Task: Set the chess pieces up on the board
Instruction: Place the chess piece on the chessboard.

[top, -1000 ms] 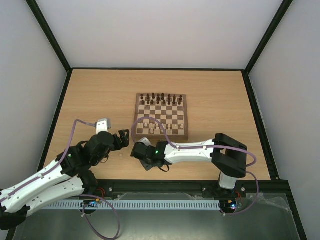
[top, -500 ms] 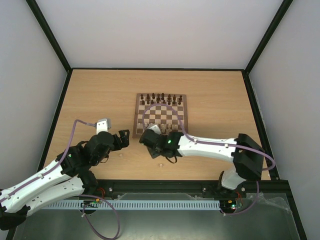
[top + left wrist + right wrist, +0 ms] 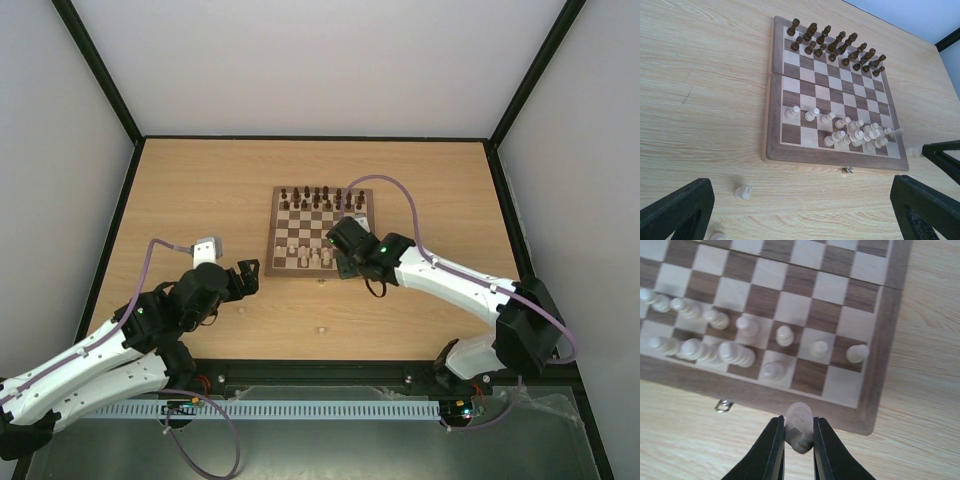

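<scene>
A pale cream chess piece (image 3: 799,430) is held at the near edge of the square checkered wooden board (image 3: 310,225).
Seen from above, the right gripper (image 3: 342,262) is set at that edge, toward the right corner. Left wrist: the left gripper (image 3: 801,184) is shown with jaws spread wide. Right wrist: the jaws are clenched on the piece.

No lettering, number, brand mark or sign can be read in any of the three views. The brown frame of the board (image 3: 775,95) shows only plain wood and a small metal clasp.
</scene>
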### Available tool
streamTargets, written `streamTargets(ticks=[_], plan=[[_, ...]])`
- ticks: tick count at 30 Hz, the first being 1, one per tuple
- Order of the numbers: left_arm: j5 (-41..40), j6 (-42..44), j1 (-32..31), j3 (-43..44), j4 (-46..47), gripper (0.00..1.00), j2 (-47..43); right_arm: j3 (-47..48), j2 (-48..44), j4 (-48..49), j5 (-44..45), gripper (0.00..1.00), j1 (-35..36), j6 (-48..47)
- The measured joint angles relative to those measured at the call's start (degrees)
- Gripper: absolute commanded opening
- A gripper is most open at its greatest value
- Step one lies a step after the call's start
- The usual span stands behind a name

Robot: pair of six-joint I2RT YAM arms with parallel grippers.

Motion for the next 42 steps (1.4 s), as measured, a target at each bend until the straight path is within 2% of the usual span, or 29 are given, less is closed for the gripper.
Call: streamTargets(ticks=[11, 42], plan=[[0.37, 0.15, 0.0, 0.0, 0.0, 0.99, 0.2, -0.52, 2.82, 1.22, -2.32, 0.11, -6.16, -1.7], [0.37, 0.17, 0.0, 0.0, 0.02, 1.0, 0.7, -1.01, 10.38, 5.84, -4.98, 0.1, -6.54, -3.72]])
